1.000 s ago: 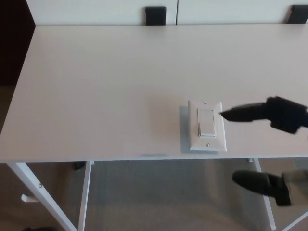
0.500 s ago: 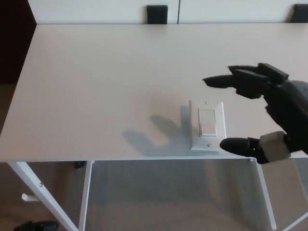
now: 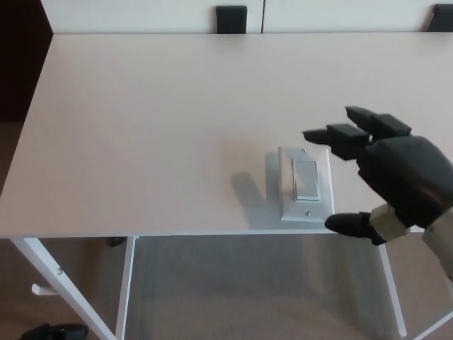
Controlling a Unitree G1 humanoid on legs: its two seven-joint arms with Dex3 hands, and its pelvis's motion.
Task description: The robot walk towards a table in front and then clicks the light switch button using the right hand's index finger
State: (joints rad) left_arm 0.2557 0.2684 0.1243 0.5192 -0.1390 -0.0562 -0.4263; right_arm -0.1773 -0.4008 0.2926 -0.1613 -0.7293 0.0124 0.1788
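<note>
The right hand point(image 3: 396, 173) hovered spread and empty over the right side of the light switch point(image 3: 306, 184), two fingers point(image 3: 336, 134) reaching above its top edge; the switch lay flat near the white table's point(image 3: 141, 127) front edge.

The light switch point(image 3: 306, 183) lies on the table point(image 3: 156, 127) near its front edge.

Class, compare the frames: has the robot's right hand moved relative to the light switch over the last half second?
Yes. The right hand has dropped toward the light switch; its fingertips now sit over the plate's top edge.
</note>
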